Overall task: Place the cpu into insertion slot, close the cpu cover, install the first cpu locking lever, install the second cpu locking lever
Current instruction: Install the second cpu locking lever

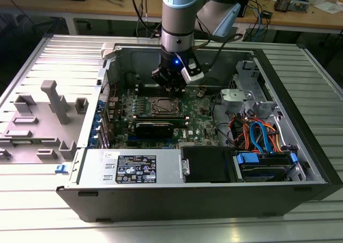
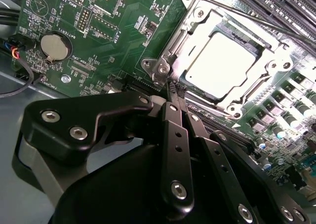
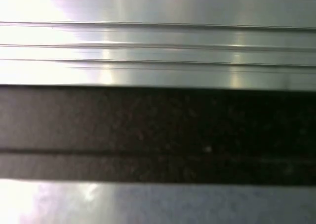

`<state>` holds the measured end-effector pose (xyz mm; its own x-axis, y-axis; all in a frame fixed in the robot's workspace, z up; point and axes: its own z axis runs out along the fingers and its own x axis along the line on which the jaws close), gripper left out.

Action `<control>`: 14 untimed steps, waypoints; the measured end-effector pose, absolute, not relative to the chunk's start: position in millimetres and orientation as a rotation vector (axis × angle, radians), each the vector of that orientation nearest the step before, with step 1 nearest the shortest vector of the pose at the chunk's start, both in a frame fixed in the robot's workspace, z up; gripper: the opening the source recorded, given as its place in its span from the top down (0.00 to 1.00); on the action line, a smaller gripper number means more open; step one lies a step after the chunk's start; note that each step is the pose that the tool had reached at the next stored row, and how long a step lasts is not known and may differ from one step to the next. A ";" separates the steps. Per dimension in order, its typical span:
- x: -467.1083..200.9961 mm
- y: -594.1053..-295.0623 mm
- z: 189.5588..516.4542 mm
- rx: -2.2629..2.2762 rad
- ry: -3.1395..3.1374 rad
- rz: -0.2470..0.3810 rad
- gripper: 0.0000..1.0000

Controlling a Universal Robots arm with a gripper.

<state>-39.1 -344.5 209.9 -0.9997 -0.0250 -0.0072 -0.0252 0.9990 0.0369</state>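
The cpu [image 2: 222, 61] lies flat in the insertion slot [image 2: 151, 66], its pale metal top showing through the window of the cpu cover [image 2: 185, 41], which lies down over it. My gripper [image 2: 176, 88] is shut, fingertips together with nothing seen between them, just off the socket's far edge. A thin lever rod [image 2: 269, 22] runs along the socket's near side. In the exterior view the gripper [image 1: 170, 89] hangs inside the open computer case, right above the far edge of the insertion slot [image 1: 162, 107].
Long black memory slots [image 2: 276, 2] flank the socket and a coin battery [image 2: 54, 45] sits on the green board. A black module [image 1: 154, 128], power supply [image 1: 134, 168] and cabled drive cage [image 1: 257, 138] crowd the case. Grey fixtures [image 1: 53, 101] stand on the exterior view's left.
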 end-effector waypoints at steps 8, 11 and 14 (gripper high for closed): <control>-39.1 -345.8 209.8 -0.039 3.134 0.058 0.89; -39.1 -346.7 209.8 -0.040 3.134 0.058 0.89; -39.1 -348.0 209.8 -0.039 3.134 0.058 0.89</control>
